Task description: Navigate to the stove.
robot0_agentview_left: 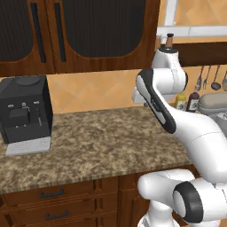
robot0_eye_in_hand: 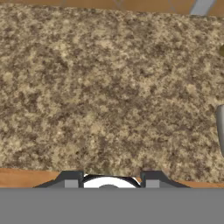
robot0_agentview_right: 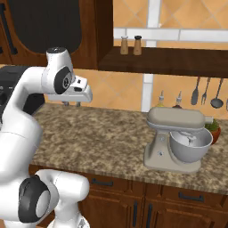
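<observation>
Gripper (robot0_eye_in_hand: 108, 178) above granite counter (robot0_agentview_left: 102, 146), jaws set wide, holding nothing. No legible writing on coffee machine (robot0_agentview_left: 24, 113) at counter's left end, seen from left base; stand mixer (robot0_agentview_right: 180, 139) toward right end, seen from right base.

My arm (robot0_agentview_left: 177, 115) is white with dark grey joint bands. The speckled brown-and-tan granite countertop (robot0_agentview_left: 102, 146) carries a matte black boxy coffee machine (robot0_agentview_left: 24, 111) with a light grey drip tray. The beige stand mixer (robot0_agentview_right: 178, 140) holds a shiny silver steel bowl. The reddish-brown wooden cabinets (robot0_agentview_left: 80, 31) have dark ribbed glass panels. The wall tiles (robot0_agentview_right: 133, 91) are orange-tan.
</observation>
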